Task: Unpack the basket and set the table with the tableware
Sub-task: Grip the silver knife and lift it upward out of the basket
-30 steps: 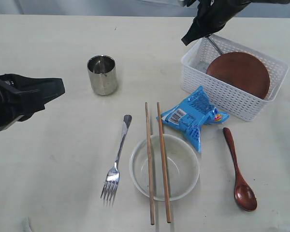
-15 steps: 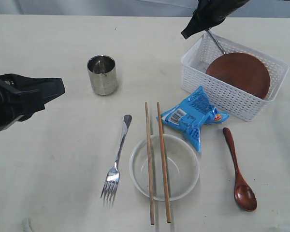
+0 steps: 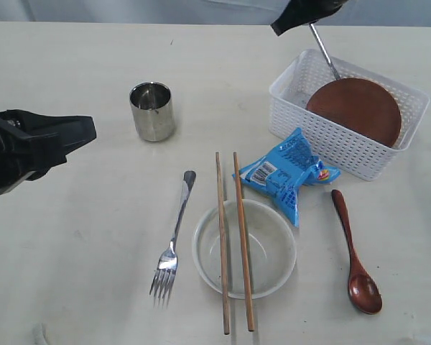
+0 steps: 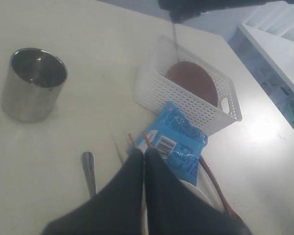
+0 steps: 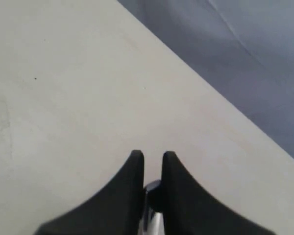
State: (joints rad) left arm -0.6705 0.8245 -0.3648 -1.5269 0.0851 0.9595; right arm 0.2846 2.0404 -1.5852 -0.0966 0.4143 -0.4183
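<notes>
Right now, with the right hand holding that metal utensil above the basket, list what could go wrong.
1. The right hand pinches only the top end of the metal utensil, which hangs slanted. It may slip out or swing.
2. The utensil's lower end reaches into the basket at the edge of the brown plate. It could catch the plate or the rim and tug the basket along.

Blue-grey backdrop (image 5: 245, 49) — a white shelf (image 4: 279, 44) nearby
</notes>
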